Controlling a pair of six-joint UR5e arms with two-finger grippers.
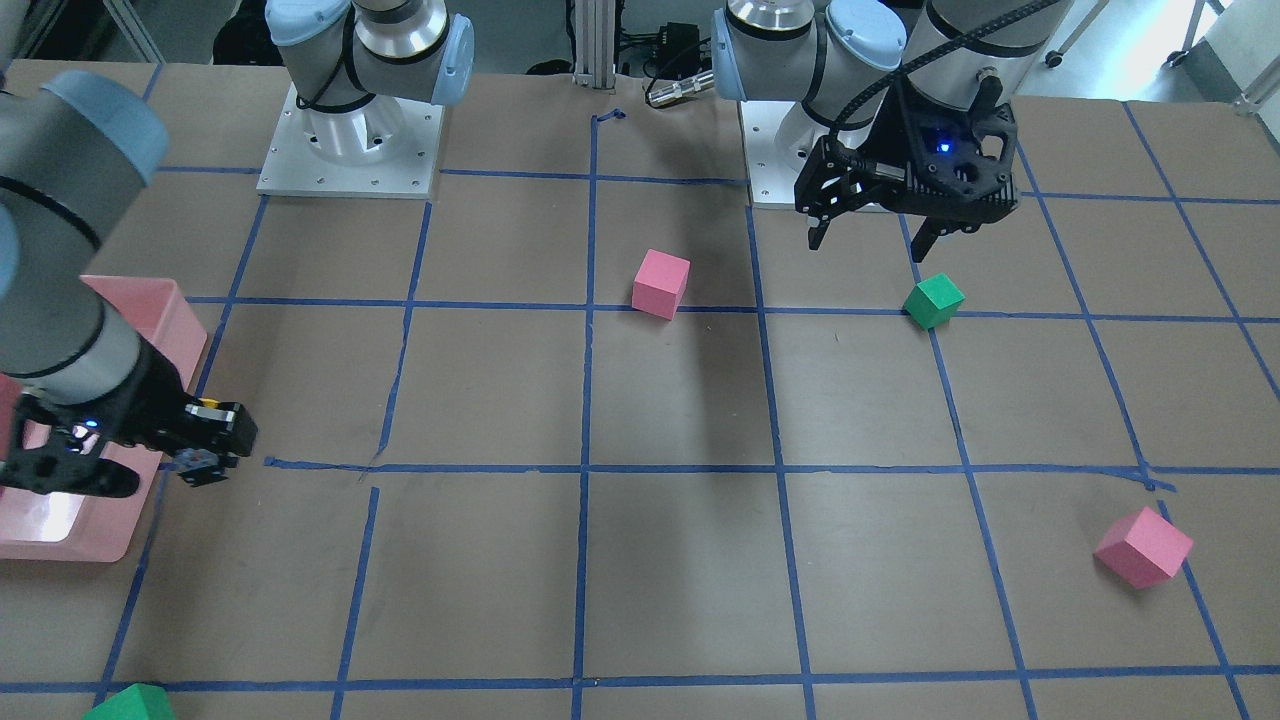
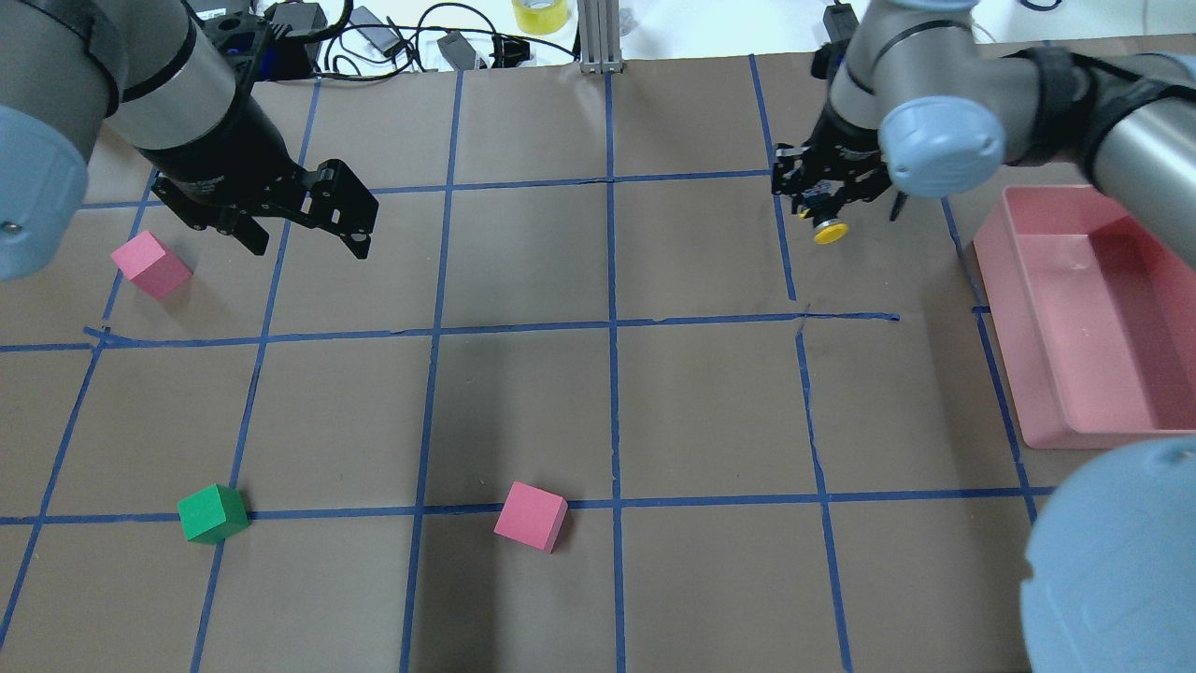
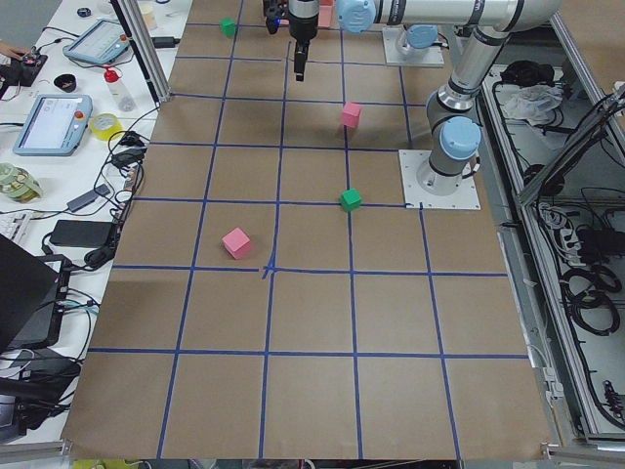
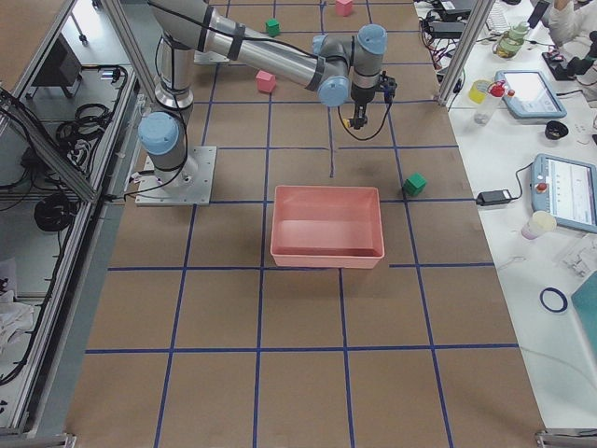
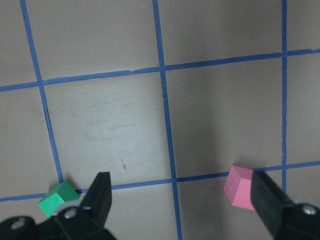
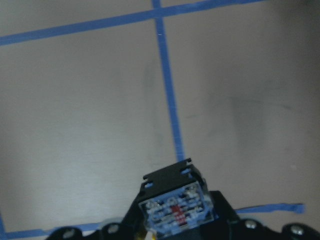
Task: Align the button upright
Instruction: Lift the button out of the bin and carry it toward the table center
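Note:
The button (image 2: 830, 233) has a yellow cap and a black body. My right gripper (image 2: 826, 207) is shut on it, just left of the pink bin. The cap sticks out from between the fingers. The front view shows the gripper (image 1: 214, 437) with a bit of yellow (image 1: 210, 404) between the fingers. In the right wrist view the button's base with its terminals (image 6: 175, 207) faces the camera, above brown paper. My left gripper (image 2: 306, 241) is open and empty, hovering over the table right of a pink cube (image 2: 149, 264).
A pink bin (image 2: 1039, 416) stands at the table's right side. A green cube (image 2: 213, 513) and a second pink cube (image 2: 531, 516) lie near the front. The left wrist view shows a green cube (image 5: 58, 197) and a pink cube (image 5: 239, 186). Another green cube (image 1: 130, 705) lies beyond the bin.

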